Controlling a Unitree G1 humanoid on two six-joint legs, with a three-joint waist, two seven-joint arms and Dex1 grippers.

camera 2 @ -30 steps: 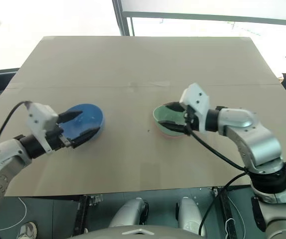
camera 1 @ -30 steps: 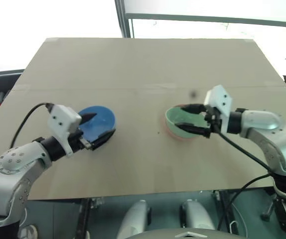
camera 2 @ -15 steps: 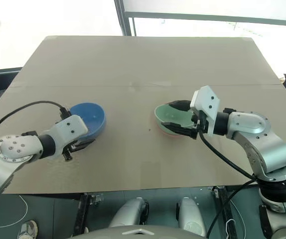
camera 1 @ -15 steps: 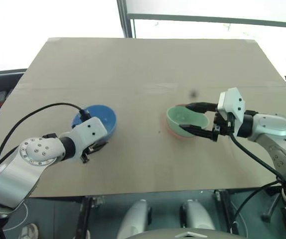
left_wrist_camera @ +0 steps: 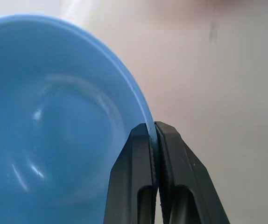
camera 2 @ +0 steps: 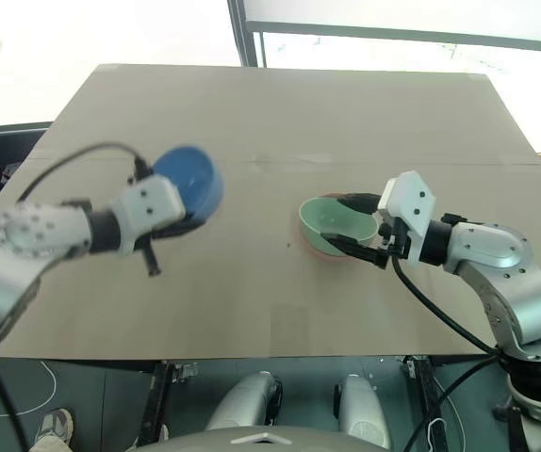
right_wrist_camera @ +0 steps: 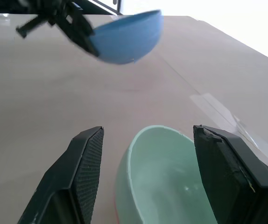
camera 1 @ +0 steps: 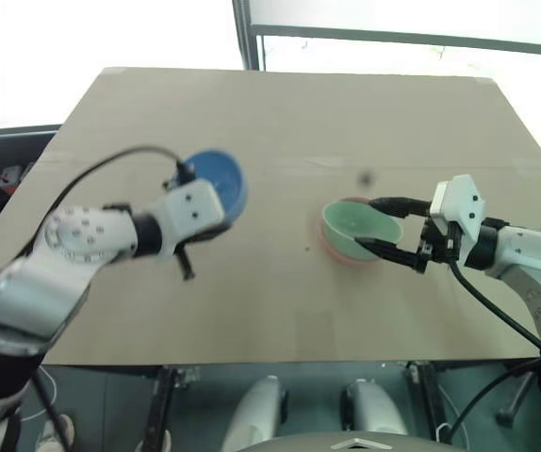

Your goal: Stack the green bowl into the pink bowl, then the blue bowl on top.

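Observation:
The blue bowl (camera 1: 216, 179) hangs tilted above the left half of the table, my left gripper (left_wrist_camera: 153, 133) shut on its rim. In the left wrist view the blue bowl (left_wrist_camera: 54, 126) fills the space beside the pinching fingers. The green bowl (camera 1: 360, 224) sits nested inside the pink bowl (camera 1: 336, 252), of which just a thin edge peeks out underneath. My right gripper (camera 1: 372, 226) is open, one finger (right_wrist_camera: 85, 163) on each side of the green bowl (right_wrist_camera: 166, 177) and apart from it. The right wrist view also catches the raised blue bowl (right_wrist_camera: 124, 39).
The tan tabletop (camera 1: 280, 122) carries a small dark spot (camera 1: 366, 176) just left of the nested bowls. Its front edge runs just below both arms. A black cable (camera 1: 110, 165) arcs over my left arm.
My left gripper has closed on the blue bowl's rim and lifted it off the table, up and to the right. The right gripper has drawn back a little from the green bowl.

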